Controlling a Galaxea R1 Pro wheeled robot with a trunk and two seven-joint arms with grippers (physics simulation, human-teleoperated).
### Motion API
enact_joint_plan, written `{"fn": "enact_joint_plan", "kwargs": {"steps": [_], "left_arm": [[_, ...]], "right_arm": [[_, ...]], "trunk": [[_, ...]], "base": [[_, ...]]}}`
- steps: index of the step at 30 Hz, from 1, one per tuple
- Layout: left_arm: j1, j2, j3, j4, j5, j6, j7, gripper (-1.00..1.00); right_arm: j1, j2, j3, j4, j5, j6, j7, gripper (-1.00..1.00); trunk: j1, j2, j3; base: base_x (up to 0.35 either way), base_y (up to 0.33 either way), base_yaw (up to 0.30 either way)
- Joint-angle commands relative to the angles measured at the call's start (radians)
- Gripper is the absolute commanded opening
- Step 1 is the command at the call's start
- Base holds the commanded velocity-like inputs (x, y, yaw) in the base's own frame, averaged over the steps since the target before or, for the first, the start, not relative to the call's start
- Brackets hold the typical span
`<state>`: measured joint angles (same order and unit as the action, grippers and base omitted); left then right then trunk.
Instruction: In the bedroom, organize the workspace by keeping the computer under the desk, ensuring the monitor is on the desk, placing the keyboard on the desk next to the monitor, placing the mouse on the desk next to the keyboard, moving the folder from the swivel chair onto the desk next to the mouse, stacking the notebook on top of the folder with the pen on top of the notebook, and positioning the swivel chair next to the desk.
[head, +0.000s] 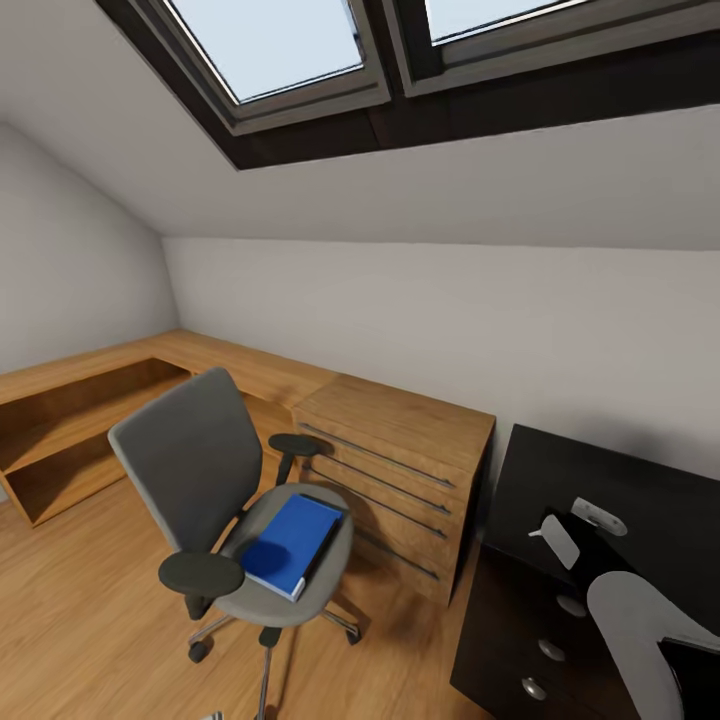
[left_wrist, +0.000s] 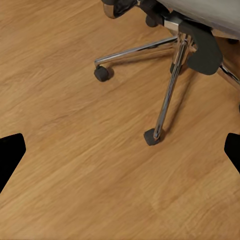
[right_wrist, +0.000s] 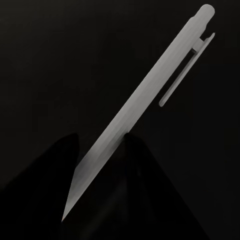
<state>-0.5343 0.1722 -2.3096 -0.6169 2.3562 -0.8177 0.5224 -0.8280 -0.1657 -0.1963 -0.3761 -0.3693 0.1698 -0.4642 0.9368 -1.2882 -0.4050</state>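
Blue folder (head: 291, 544): flat on swivel chair (head: 205, 470) seat, unreached.
Right pincer (right_wrist: 107, 150): pinching pen (right_wrist: 150, 95); keep the grip firm.
Left pincer (left_wrist: 120, 150): spread above the floor.

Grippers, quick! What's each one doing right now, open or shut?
Left gripper: open, over the wood floor.
Right gripper: shut on the pen.

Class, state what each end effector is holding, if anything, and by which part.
The right end effector grips the pen near its tip end; the left end effector is open, holding nothing.
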Motion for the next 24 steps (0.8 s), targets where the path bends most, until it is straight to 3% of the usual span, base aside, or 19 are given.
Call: {"fn": "enact_joint_plan", "kwargs": {"steps": [1,10,24], "left_arm": [[-0.002,0.000,-0.005,-0.003,0.000,-0.004,0.005,1.00],[-0.002,0.000,-0.005,-0.003,0.000,-0.004,0.005,1.00],[-0.002,0.001,-0.005,-0.003,0.000,-0.006,0.005,1.00]], "right_arm": [[0.000,0.000,0.000,-0.002,-0.005,0.005,-0.004,-1.00],[0.000,0.000,0.001,-0.001,-0.005,0.006,-0.004,-1.00],[0.000,-0.001,0.002,-0.001,-0.005,0.012,-0.005,-1.00]], "trunk": [[0.004,-0.008,-0.004],[0.039,-0.071,-0.033],[0.039,-0.071,-0.033]], "base": [[0.000,0.000,0.000],[0.000,0.000,0.000],[0.000,0.000,0.000]]}}
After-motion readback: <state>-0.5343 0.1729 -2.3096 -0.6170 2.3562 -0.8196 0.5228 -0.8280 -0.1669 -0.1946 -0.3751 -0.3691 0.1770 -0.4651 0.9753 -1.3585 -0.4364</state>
